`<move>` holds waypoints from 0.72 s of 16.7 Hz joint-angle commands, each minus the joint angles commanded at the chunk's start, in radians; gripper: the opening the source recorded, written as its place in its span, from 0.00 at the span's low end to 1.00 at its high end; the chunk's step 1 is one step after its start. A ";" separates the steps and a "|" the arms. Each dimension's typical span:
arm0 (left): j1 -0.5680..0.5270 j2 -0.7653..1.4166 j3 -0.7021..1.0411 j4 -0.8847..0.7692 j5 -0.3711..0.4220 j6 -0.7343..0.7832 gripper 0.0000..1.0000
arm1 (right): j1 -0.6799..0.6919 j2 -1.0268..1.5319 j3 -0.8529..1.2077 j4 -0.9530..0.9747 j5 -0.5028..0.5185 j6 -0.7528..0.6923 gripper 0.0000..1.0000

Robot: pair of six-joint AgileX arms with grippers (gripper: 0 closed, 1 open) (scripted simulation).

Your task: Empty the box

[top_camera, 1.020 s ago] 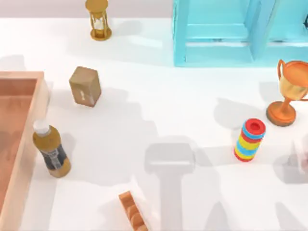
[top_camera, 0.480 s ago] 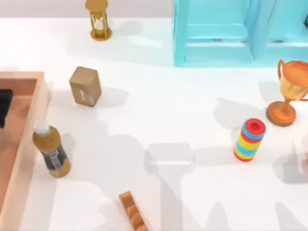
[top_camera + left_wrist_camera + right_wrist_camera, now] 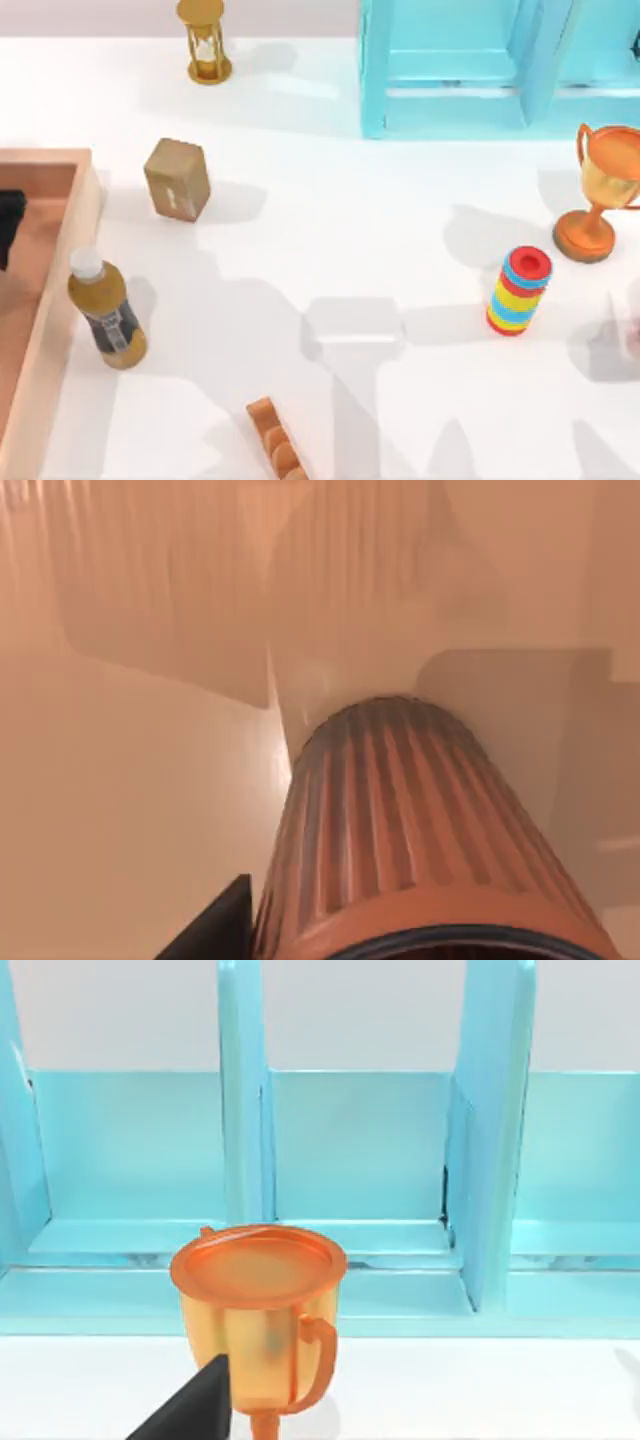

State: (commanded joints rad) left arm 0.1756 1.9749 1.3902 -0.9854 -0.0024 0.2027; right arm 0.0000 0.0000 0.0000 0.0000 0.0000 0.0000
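Reaching over the box at the table's left edge, the left gripper hangs above a ribbed orange cup; finger state cannot be told. A bottle stands just outside the rim.

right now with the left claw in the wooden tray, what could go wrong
The ribbed orange-brown cylinder in the shallow light-wood box sits right under the left claw; being round, it may slip from a grasp. The white-capped amber bottle stands close beside the box's rim, so a lift-out over that side could topple it. The right claw hangs by the orange trophy cup.
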 joint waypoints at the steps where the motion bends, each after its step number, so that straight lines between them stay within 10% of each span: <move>1: 0.000 0.000 0.000 0.000 0.000 0.000 0.70 | 0.000 0.000 0.000 0.000 0.000 0.000 1.00; 10: 0.000 0.000 0.000 0.000 0.000 0.000 0.02 | 0.000 0.000 0.000 0.000 0.000 0.000 1.00; 12: 0.000 0.000 0.000 0.000 0.000 0.000 0.00 | 0.000 0.000 0.000 0.000 0.000 0.000 1.00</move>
State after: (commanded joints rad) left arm 0.1756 1.9749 1.3902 -0.9854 -0.0024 0.2027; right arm 0.0000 0.0000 0.0000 0.0000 0.0000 0.0000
